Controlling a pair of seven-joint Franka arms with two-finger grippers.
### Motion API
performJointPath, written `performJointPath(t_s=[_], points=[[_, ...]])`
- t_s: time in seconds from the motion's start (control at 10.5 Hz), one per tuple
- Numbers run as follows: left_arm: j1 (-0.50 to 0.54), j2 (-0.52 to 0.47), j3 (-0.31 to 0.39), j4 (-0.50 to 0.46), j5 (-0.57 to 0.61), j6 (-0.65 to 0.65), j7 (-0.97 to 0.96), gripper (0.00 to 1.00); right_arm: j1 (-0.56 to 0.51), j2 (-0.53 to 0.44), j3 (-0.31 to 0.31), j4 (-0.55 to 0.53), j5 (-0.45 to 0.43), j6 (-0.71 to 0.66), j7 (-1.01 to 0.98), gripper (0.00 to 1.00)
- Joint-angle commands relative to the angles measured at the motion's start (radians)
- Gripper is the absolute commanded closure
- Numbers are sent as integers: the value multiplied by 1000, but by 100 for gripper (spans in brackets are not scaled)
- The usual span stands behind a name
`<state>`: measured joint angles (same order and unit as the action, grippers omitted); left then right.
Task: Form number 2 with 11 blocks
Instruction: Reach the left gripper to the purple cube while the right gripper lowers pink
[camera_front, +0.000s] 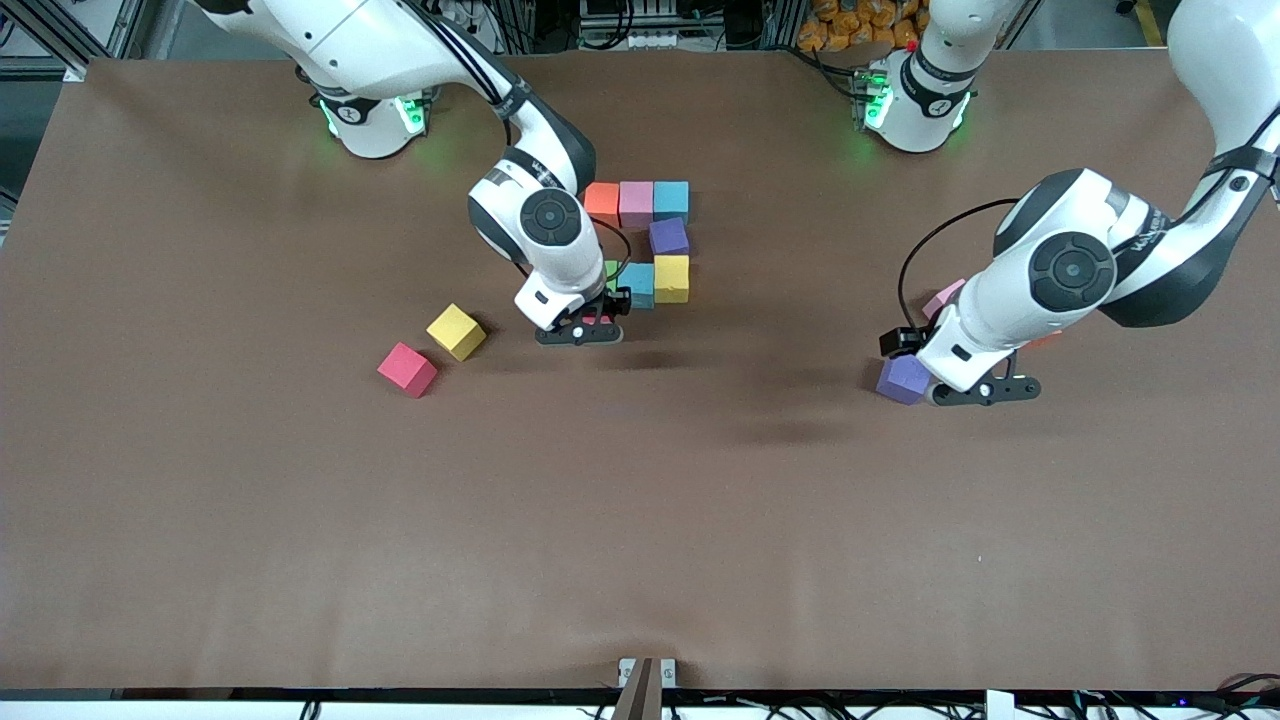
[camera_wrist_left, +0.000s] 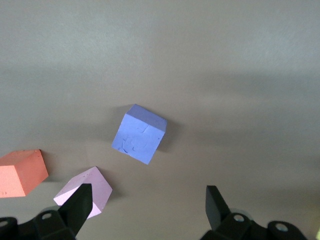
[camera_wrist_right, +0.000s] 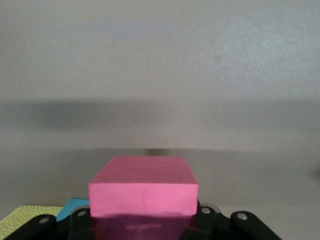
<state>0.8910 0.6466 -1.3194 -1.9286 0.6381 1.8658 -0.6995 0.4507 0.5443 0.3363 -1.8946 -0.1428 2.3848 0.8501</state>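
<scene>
In the upper middle of the front view, the unfinished number 2 (camera_front: 645, 240) is lying on the brown desk (camera_front: 640, 520). An orange cube (camera_front: 602, 203), a pink cube (camera_front: 636, 203) and a light blue cube (camera_front: 671, 200) are forming its top row. A purple cube (camera_front: 668, 236) is sitting under the light blue one, and below it come a yellow cube (camera_front: 671, 278), a second light blue cube (camera_front: 637, 284) and a green cube (camera_front: 610, 272), half hidden by the arm.

The right gripper (camera_front: 580, 330) is clenching a hot-pink cube (camera_wrist_right: 143, 192) at the lower edge of the figure, just beside the green cube.

A loose yellow cube (camera_front: 457, 331) and a red cube (camera_front: 407, 369) are lying toward the right arm's end.

The left gripper (camera_wrist_left: 147, 205) is hanging spread wide over a loose purple cube (camera_wrist_left: 139, 134), gripping nothing; a pale pink cube (camera_wrist_left: 85, 192) and a loose orange cube (camera_wrist_left: 22, 172) are lying near it.
</scene>
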Motion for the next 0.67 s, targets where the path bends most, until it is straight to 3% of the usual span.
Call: performJointPath(t_s=[0.0,0.19,0.57], points=[[103,-25,-43,-134,44,115,110,0,20,23,-17,31,-11,5,58,52],[166,-22,-60,-182,46,167,237,0,22,34,-28,23,-15,40,82,52],[152,33,-38,-187,172,187,327,0,36,52,-29,22,-20,43,87,52]])
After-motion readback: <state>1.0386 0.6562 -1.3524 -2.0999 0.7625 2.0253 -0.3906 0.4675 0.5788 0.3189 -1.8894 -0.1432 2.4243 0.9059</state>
